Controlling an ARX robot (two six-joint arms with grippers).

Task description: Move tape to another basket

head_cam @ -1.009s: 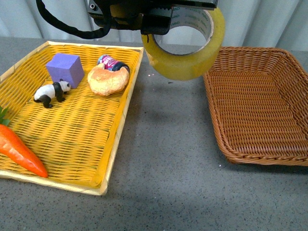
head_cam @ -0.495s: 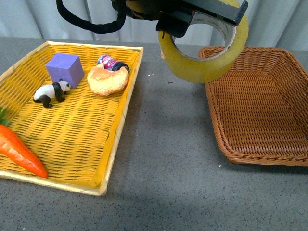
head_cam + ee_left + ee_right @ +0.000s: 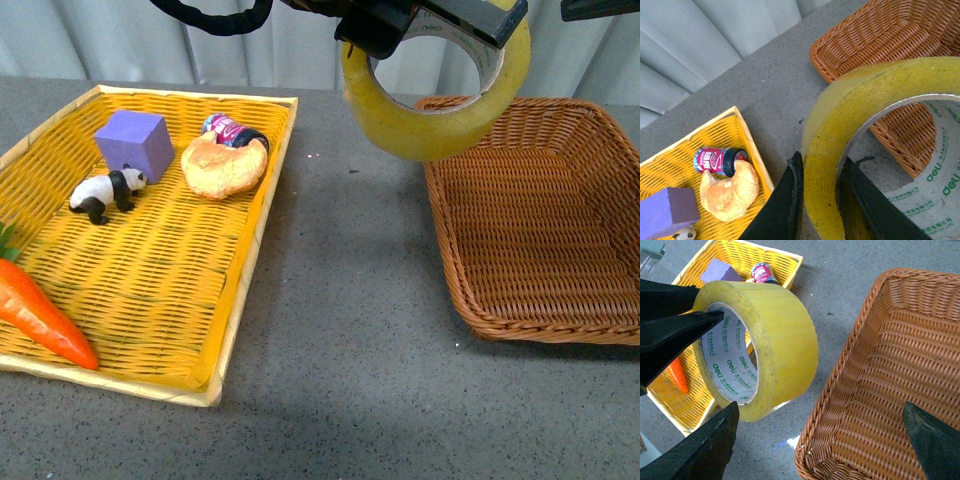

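Note:
My left gripper (image 3: pixel 425 30) is shut on the tape (image 3: pixel 430 110), a big yellowish roll with a white printed core. It holds the roll in the air, over the gap beside the left rim of the brown wicker basket (image 3: pixel 545 300). In the left wrist view its fingers (image 3: pixel 785 205) pinch the tape's wall (image 3: pixel 822 165), one outside, one inside. My right gripper (image 3: pixel 822 440) is open and empty above the basket (image 3: pixel 880 390); the tape (image 3: pixel 775 345) hangs to one side of it.
The yellow woven tray (image 3: pixel 150 300) on the left holds a purple block (image 3: pixel 135 143), a panda figure (image 3: pixel 108 190), a croissant (image 3: pixel 225 165) over a small can (image 3: pixel 230 128), and a carrot (image 3: pixel 40 315). Grey tabletop lies between tray and basket.
My left gripper has carried the tape to the right and a little higher, from over the tray's right edge to beside the brown basket's left rim.

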